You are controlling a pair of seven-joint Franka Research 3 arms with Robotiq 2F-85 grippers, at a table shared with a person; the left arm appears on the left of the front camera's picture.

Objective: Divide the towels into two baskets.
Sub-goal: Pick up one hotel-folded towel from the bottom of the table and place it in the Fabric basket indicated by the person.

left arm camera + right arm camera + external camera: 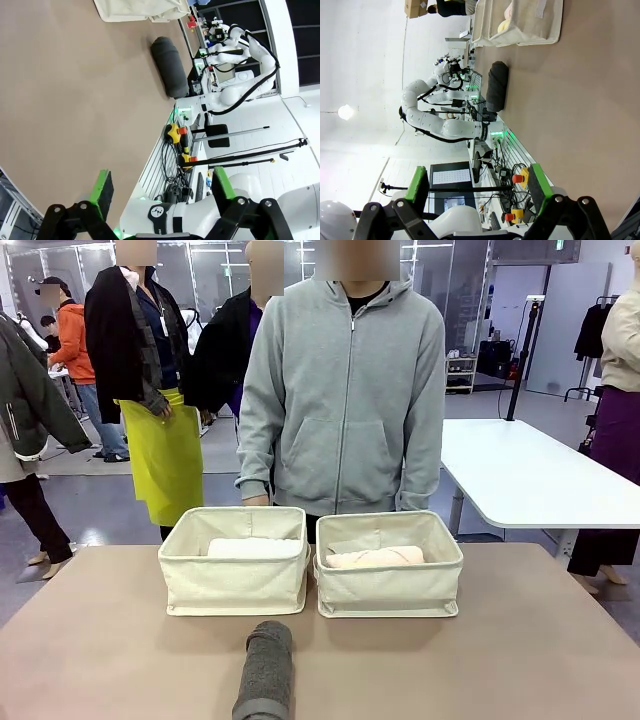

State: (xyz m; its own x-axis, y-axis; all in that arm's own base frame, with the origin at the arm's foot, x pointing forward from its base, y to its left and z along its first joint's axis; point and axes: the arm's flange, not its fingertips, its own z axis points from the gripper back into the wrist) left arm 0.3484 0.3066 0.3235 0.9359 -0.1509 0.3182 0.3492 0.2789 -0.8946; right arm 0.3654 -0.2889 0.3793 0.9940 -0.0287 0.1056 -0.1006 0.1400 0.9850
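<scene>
Two cream canvas baskets sit side by side at the far side of the table [90, 640], directly in front of the person in the grey hoodie [343, 390]; the left basket [235, 585] holds a white towel roll [252, 547], the right basket [390, 590] a pale pink one [375, 557], so each bin already has a share. A dark grey towel roll [265, 668] lies on the bare table on the near side of the baskets, roughly centred before the gap between them, apparently within reach of either arm and not yet sorted. The left end effector [162, 192] is spread wide and holds nothing; the right end effector [477, 185] is likewise wide open and empty, well apart from the roll.
</scene>
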